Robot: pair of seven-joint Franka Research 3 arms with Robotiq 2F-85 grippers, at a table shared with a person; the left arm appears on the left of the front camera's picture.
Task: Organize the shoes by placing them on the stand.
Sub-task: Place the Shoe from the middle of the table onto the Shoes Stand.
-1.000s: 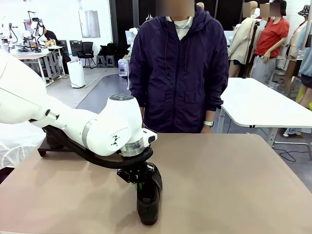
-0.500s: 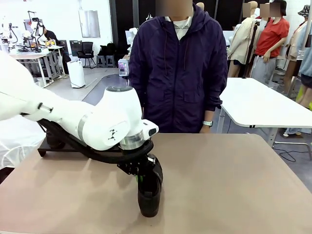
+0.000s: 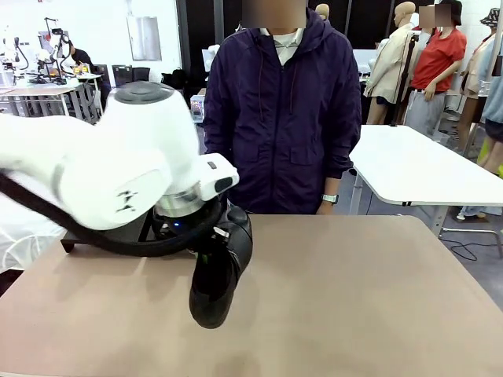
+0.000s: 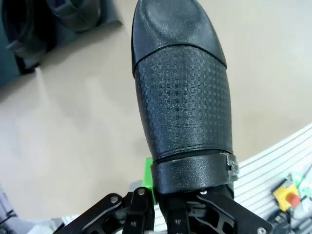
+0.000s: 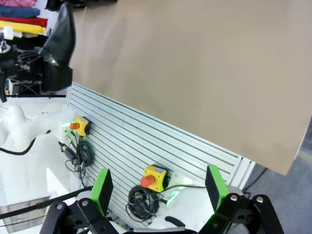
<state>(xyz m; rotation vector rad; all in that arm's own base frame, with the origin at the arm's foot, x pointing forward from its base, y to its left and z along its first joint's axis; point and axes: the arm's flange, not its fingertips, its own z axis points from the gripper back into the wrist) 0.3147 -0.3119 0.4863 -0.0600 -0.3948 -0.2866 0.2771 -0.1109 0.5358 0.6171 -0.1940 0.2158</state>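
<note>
My left gripper [image 3: 214, 242] is shut on the collar of a black shoe [image 3: 214, 284]. The shoe hangs tilted above the brown table, heel down and toward the front edge. In the left wrist view this shoe [image 4: 181, 97] reaches away from me, and a green pad [image 4: 147, 176] presses on its collar. The black stand [image 3: 69, 242] sits at the table's far left, mostly hidden behind my left arm. Another shoe [image 4: 78, 14] lies on the stand [image 4: 29, 44] in that view's top left corner. My right gripper [image 5: 158, 187] hangs open off the table's near edge, holding nothing.
A person in a dark purple jacket [image 3: 283, 110] stands at the far edge of the table [image 3: 369, 298], hands down. Below the table's near edge, a ribbed metal panel carries yellow emergency-stop boxes [image 5: 153, 176] and cables.
My left arm has lifted the shoe off the table and carried it up and to the left. The shoe now hangs tilted instead of standing on the surface.
</note>
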